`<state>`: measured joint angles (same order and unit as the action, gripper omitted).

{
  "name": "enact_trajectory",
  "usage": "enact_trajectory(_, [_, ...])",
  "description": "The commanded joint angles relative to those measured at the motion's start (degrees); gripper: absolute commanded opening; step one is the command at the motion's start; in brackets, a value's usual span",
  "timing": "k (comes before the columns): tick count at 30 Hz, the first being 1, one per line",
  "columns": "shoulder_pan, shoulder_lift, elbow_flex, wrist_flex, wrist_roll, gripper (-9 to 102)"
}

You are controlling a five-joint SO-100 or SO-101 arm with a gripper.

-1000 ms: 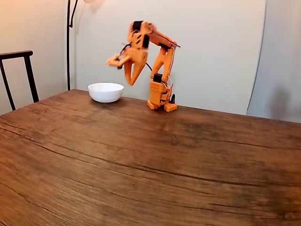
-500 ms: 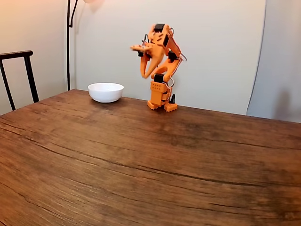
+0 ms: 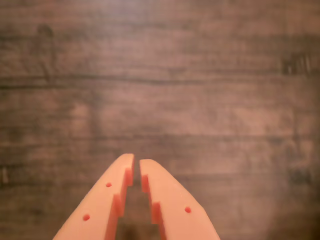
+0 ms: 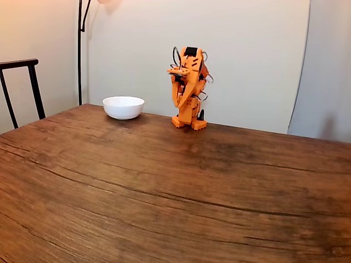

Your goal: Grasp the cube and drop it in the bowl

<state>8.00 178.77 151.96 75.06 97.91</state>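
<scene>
Arm folded up tight over its own base at the counter's far edge, fixed view. Pincer (image 4: 176, 103) points down, tips hanging above the wood just in front of the base. Black cables loop out near the top joint.

Wrist view: pincer (image 3: 136, 163) nearly closed, only a thin slit between the two orange fingers (image 3: 170, 197). Nothing gripped between them; bare wood grain shows past the tips. The counter (image 3: 200, 90) under it is blurry there.

Bowl (image 4: 123, 107) sits near the counter's far edge, well to the left of the arm base in the fixed view, clear of the arm. White, glossy, upright. Its inside is hidden from this low angle, so I can't tell what it holds.

Cube: can't locate it in either view, possibly hidden by the bowl wall, but can't tell.

Counter (image 4: 164, 186) is dark wood with heavy grain, its near side bare. Black chair back (image 4: 22, 87) at the left edge, lamp pole (image 4: 80, 49) behind it against a pale wall.
</scene>
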Motion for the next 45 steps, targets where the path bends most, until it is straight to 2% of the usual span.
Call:
enact_trajectory(1, [-1.32,3.52,3.87,-4.75,0.44,0])
enact_trajectory(6, [-2.11,11.78,11.78,-6.42,0.44,0])
enact_trajectory(12, [-3.96,11.6,17.93,-10.63,-0.53,0])
enact_trajectory(21, [-3.87,10.72,26.46,-9.76,-11.95,-1])
enact_trajectory(25, [-2.9,11.43,26.28,-6.77,-12.57,-1])
enact_trajectory(29, [-2.11,11.07,26.28,1.49,-12.22,0])
enact_trajectory(40, [-2.64,10.9,26.28,1.49,-11.78,0])
enact_trajectory(45, [-3.52,10.81,26.37,2.2,-3.69,0])
